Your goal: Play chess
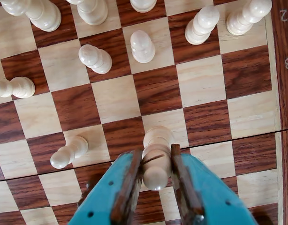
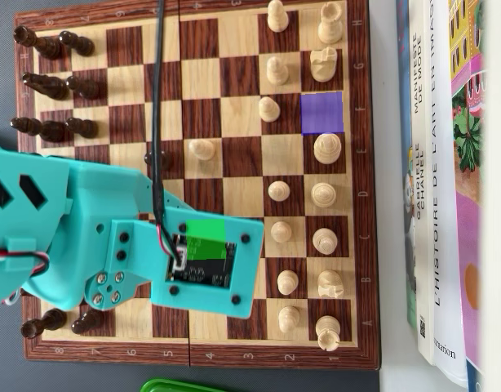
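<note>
In the wrist view my gripper (image 1: 155,151), teal with brown pads, is shut on a white bishop (image 1: 156,159), clamping its slotted head from both sides. The bishop's base points at a light square of the wooden chessboard (image 1: 200,79); I cannot tell whether it touches. White pawns (image 1: 143,46) stand ahead, and one white pawn (image 1: 69,151) is close on the left. In the overhead view the teal arm (image 2: 152,245) hides the gripper and the bishop. A green patch (image 2: 206,239) lies on the arm and a purple patch (image 2: 321,112) covers one square of the chessboard (image 2: 242,155).
Dark pieces (image 2: 46,82) line the board's left side in the overhead view, white pieces (image 2: 324,194) the right side. Books (image 2: 446,163) lie beside the board's right edge. A green object (image 2: 181,385) shows at the bottom edge.
</note>
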